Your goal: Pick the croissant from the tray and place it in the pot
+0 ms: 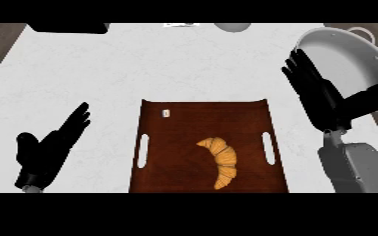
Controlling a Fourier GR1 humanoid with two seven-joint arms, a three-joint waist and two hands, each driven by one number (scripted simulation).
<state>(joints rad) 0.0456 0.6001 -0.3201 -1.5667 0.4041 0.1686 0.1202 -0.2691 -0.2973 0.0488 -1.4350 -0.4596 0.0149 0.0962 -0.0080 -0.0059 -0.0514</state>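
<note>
A golden croissant (pixel 222 161) lies on the dark brown tray (pixel 177 125), right of the tray's middle and toward its near edge. The grey pot (pixel 347 50) stands at the counter's far right, its rim partly cut off by the view's edge. My right hand (pixel 319 92) is open with straight fingers pointing away, between the tray's right side and the pot, overlapping the pot's near-left rim. It holds nothing. My left hand (pixel 50 147) is open too, resting left of the tray, fingers up.
A small white item (pixel 166 113) sits near the tray's far left corner. A black object (pixel 70 27) lies at the counter's far left edge, and a grey round thing (pixel 233 27) at the far middle. The counter (pixel 148 65) is white.
</note>
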